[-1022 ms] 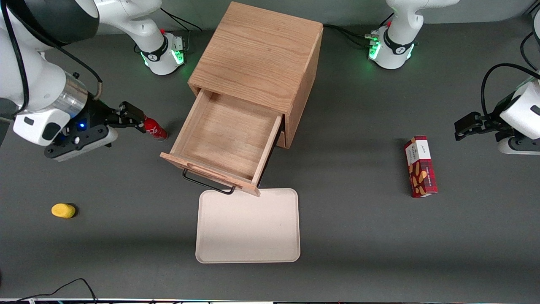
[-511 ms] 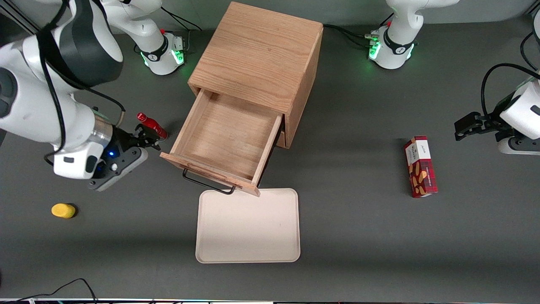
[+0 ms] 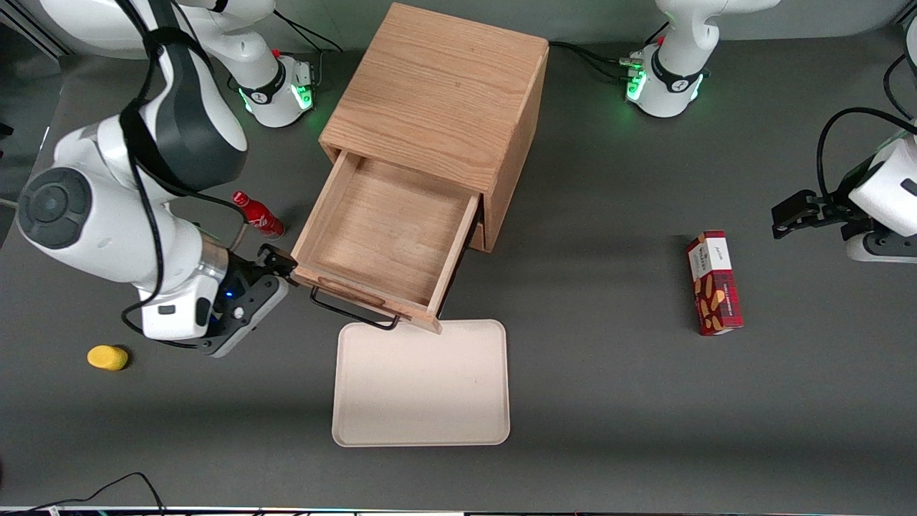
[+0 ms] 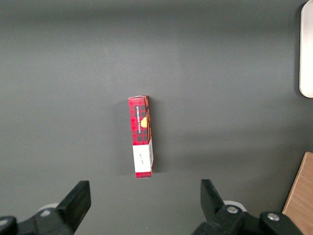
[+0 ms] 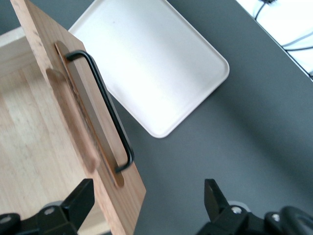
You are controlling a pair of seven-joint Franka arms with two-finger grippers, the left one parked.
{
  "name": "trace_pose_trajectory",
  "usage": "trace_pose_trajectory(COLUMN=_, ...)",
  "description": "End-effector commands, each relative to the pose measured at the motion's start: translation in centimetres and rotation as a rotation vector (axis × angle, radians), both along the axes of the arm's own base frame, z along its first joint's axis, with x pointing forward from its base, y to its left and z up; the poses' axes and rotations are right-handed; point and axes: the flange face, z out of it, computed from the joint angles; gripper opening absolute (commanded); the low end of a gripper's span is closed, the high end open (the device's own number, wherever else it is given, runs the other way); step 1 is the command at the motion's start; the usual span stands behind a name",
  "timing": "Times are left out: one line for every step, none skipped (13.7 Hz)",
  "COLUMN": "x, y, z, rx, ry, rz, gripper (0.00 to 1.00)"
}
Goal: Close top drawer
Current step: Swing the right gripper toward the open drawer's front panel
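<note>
One drawer (image 3: 383, 233) concerns us: the upper tray of the cabinet (image 3: 437, 100), pulled most of the way out at the centre of the front view and empty. It looks a rigid wooden box, light for its size, likely to slide straight back on its runners if pushed squarely; nothing about it seems fragile or slippery. The best place to bear on is probably the flat front panel (image 5: 80, 115) near its middle, beside the handle (image 5: 105, 110), since a push at one corner could rack it in its slot. The front panel's long axis runs from the left of the front view down toward the centre, and the panel faces the lower left, over the tray (image 3: 421, 383). Its travel therefore runs toward the upper right, into the cabinet. The gripper (image 3: 278, 264) sits at the panel's corner, left of centre in the front view, fingers spread wide and empty in the right wrist view, straddling the panel's edge.
</note>
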Motion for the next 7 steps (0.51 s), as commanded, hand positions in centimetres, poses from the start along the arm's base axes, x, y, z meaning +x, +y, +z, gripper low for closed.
trace_pose_trajectory(x=1.0, y=1.8, z=-1.5, rx=0.030, ry=-0.012, rz=0.041, gripper=1.00)
trace_pose_trajectory(x=1.1, y=2.2, z=-2.2, rx=0.033, ry=-0.008, rz=0.050, gripper=1.00)
trace_pose_trajectory(x=1.3, y=2.3, z=-3.2, rx=0.031, ry=0.002, rz=0.055, gripper=1.00)
trace_pose_trajectory(x=1.5, y=2.4, z=-4.2, rx=0.028, ry=0.013, rz=0.076, gripper=1.00)
trace_pose_trajectory(x=1.9, y=2.5, z=-4.9, rx=0.030, ry=0.009, rz=0.089, gripper=1.00)
trace_pose_trajectory(x=2.0, y=2.5, z=-5.1, rx=0.033, ry=0.000, rz=0.088, gripper=1.00)
trace_pose_trajectory(x=2.2, y=2.6, z=-5.7, rx=0.032, ry=0.003, rz=0.086, gripper=1.00)
